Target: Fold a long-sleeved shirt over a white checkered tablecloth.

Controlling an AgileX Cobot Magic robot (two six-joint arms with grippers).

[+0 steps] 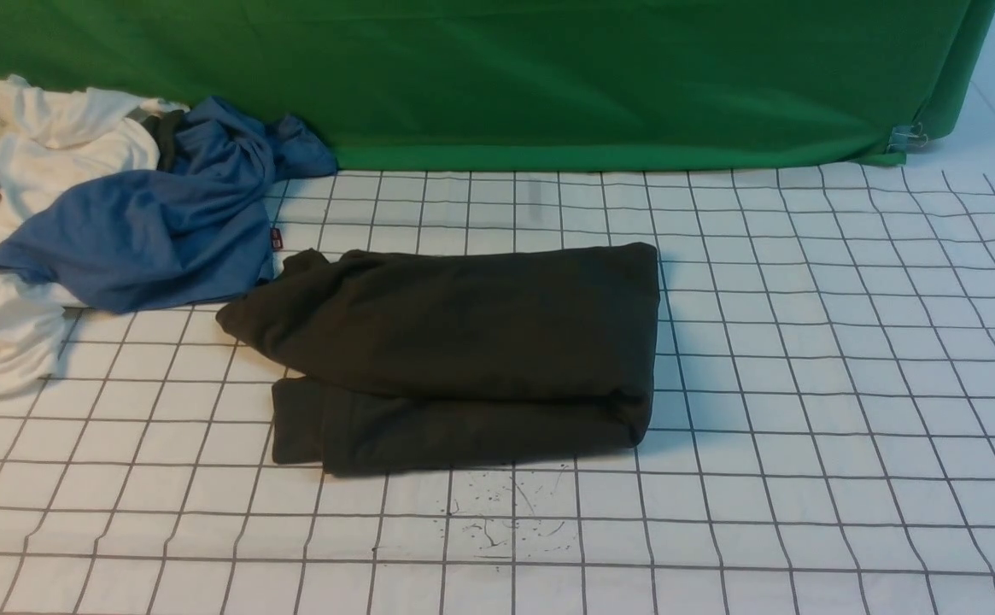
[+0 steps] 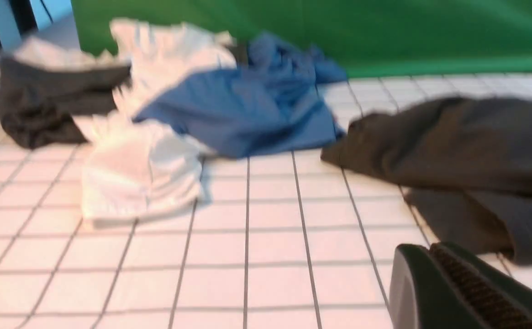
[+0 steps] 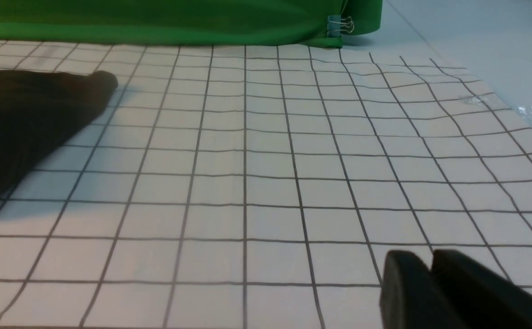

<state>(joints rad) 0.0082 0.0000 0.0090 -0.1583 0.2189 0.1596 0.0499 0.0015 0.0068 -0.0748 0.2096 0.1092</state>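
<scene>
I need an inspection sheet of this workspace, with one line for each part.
Surface: checkered tablecloth lies mostly flat, grid lines wavy at far right, ink marks near the front middle.
Job's things: black shirt folded into a bundle, left end uneven.
Clutter: blue shirt, white clothes and dark cloth heaped at left.
Left gripper: shut, empty.
Right gripper: empty, tips close together; fully shut or not, unclear.
Cables: nothing seen.
Surroundings: green cloth behind, clip at its right corner.
</scene>
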